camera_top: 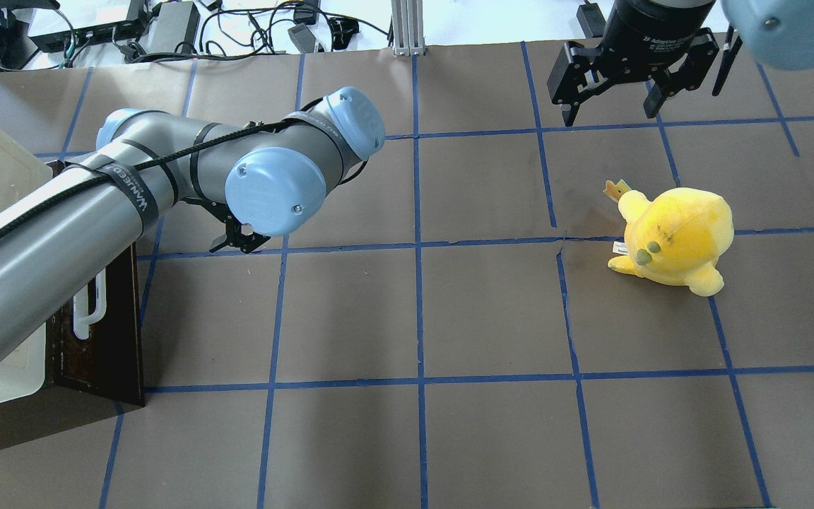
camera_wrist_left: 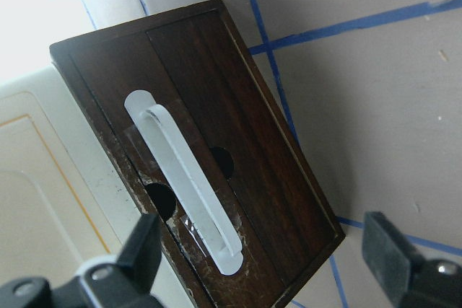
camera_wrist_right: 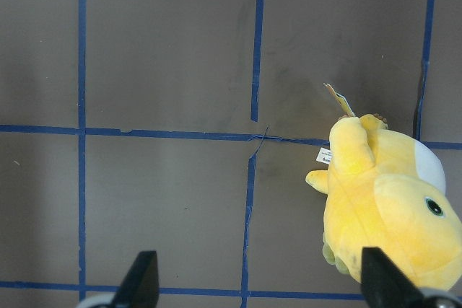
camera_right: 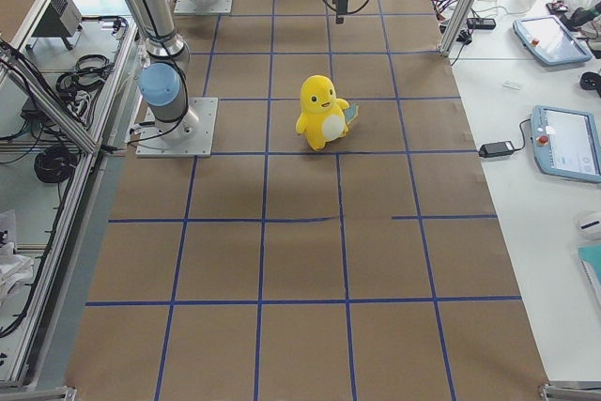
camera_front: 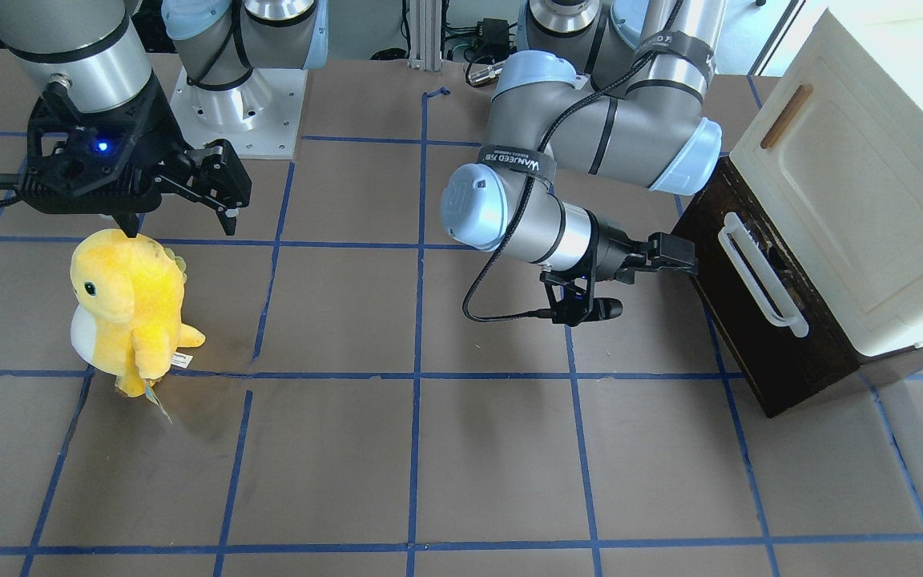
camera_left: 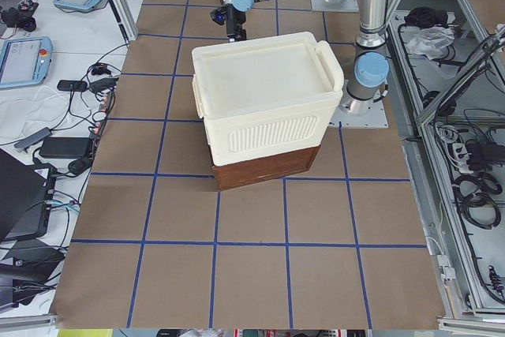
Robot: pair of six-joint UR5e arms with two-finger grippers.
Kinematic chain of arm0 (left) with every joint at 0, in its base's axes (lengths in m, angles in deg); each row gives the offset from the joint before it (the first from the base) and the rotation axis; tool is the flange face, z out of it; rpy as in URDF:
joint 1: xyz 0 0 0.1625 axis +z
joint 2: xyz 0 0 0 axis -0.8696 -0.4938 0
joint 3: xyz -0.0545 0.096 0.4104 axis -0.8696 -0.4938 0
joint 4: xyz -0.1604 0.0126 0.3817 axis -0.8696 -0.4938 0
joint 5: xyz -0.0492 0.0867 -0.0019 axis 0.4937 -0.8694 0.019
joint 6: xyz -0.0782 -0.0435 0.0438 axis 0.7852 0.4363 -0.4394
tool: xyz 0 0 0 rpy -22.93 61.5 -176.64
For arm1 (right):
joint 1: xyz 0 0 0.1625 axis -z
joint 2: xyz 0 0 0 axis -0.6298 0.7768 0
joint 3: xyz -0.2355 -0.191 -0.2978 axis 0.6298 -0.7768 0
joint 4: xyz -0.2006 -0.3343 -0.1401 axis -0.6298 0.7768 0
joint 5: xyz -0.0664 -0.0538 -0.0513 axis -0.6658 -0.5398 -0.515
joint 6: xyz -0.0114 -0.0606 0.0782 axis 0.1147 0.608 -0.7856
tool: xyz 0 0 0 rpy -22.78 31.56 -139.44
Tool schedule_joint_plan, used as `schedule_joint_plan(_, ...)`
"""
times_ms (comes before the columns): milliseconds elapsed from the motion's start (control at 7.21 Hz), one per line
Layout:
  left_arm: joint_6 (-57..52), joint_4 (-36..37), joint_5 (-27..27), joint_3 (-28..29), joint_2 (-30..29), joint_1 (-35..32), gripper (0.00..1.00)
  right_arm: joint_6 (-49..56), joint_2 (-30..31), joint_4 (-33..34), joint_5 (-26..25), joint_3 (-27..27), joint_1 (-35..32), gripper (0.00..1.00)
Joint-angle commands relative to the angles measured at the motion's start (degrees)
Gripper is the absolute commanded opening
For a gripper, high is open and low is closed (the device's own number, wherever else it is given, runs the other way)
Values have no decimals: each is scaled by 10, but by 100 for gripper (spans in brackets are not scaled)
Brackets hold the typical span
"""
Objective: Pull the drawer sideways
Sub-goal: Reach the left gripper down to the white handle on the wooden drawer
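in the overhead view the left arm (camera_top: 61,233) covers most of the drawer (camera_top: 124,325), leaving only a dark strip of its front, and the left hand (camera_front: 682,255) is partly hidden under the wrist. from the camera at the robot's left end, the cream-white cabinet (camera_left: 268,108) blocks the drawer front entirely. the drawer's inside shows in no view. the right wrist view cuts off the yellow plush toy (camera_wrist_right: 390,200) at its edge.

the drawer sits at the end of the worktop (camera_front: 493,449) on the robot's left, under the cabinet, with its dark brown front turned toward the middle of the worktop. its white bar handle (camera_wrist_left: 189,185) lies along the front, long axis level, running from the robot's side to the operators' side. two dark round holes (camera_wrist_left: 222,162) sit behind it.

the left hand points at the front near the handle's robot-side end, fingers (camera_wrist_left: 144,250) spread wide and gripping nothing; i cannot tell whether a tip touches the wood. the right hand (camera_top: 608,113) hangs well apart, near the plush toy, also wide and empty.
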Motion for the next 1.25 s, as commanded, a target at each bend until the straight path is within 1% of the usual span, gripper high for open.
schedule_joint_plan(0, 132, -44, -48, -25, -36, -1, 100, 0, 0, 0, 0, 0, 0, 100)
schedule_joint_plan(139, 174, -46, -60, -30, -55, -1, 100, 0, 0, 0, 0, 0, 0, 100)
schedule_joint_plan(277, 178, -57, -79, -34, -67, 2, 100, 0, 0, 0, 0, 0, 0, 100)
schedule_joint_plan(416, 213, -104, -131, -42, -62, 32, 100, 0, 0, 0, 0, 0, 0, 100)
schedule_joint_plan(554, 248, -116, -134, -47, -67, 61, 100, 0, 0, 0, 0, 0, 0, 100)
schedule_joint_plan(832, 276, -118, -131, -50, -71, 69, 100, 0, 0, 0, 0, 0, 0, 100)
schedule_joint_plan(970, 289, -141, -132, -53, -72, 78, 100, 0, 0, 0, 0, 0, 0, 100)
schedule_joint_plan(1109, 334, -145, -134, -54, -72, 88, 100, 0, 0, 0, 0, 0, 0, 100)
